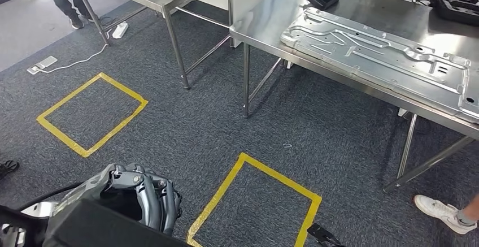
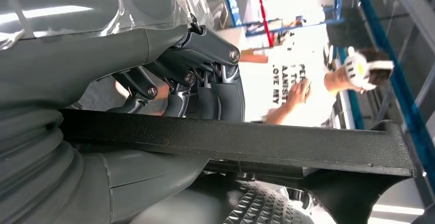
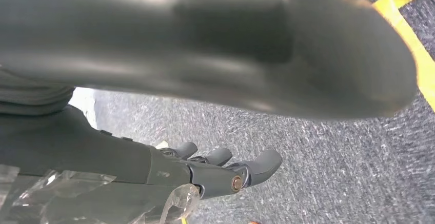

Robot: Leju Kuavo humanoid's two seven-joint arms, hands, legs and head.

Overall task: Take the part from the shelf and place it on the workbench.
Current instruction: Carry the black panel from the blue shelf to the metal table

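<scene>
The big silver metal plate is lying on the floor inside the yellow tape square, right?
Not quite. The big silver metal plate is lying on the steel workbench, not on the floor. The head view shows only carpet inside the yellow tape square.

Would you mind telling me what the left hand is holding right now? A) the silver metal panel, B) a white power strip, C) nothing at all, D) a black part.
D: in the left wrist view the left hand has its fingers wrapped over the edge of the black part, and the head view shows the same grip low on the left.
</scene>
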